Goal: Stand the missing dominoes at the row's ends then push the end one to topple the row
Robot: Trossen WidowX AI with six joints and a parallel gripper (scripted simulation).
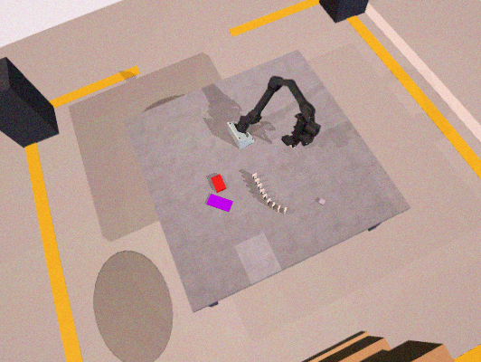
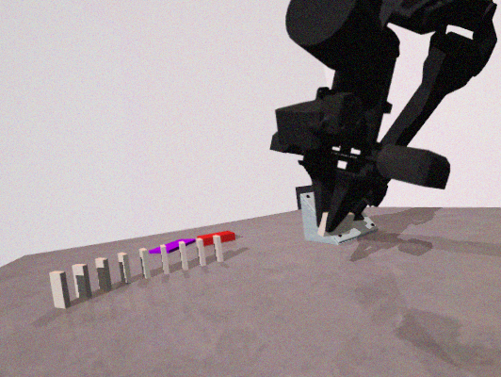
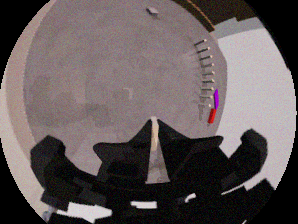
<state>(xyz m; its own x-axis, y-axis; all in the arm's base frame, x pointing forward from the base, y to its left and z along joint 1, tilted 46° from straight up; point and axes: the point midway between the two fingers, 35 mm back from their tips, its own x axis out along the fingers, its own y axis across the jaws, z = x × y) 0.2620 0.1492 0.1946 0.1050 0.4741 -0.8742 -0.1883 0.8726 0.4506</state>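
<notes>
Several cream dominoes stand upright in a curved row, with end dominoes in the top view (image 1: pixel 285 210) and the exterior view (image 2: pixel 58 290); the row also shows at the right of the wrist view. My gripper (image 1: pixel 292 145) (image 2: pixel 328 228) (image 3: pixel 153 121) is shut on a cream domino (image 2: pixel 323 223) (image 3: pixel 154 134). It holds the domino up off the table, to the right of the row in the exterior view and well apart from it. Another loose domino (image 1: pixel 321 201) (image 3: pixel 152 11) lies on the table, beyond the row's near end in the top view. The fingers hide part of the held domino.
A red block (image 1: pixel 219 183) (image 2: pixel 217 237) (image 3: pixel 212 116) and a purple block (image 1: pixel 220 203) (image 2: pixel 174 246) (image 3: pixel 216 99) lie beside the row. The arm's pale base plate (image 1: pixel 241 139) (image 2: pixel 309 221) stands near the back of the table. A lighter square (image 1: pixel 258 258) marks the table's front part.
</notes>
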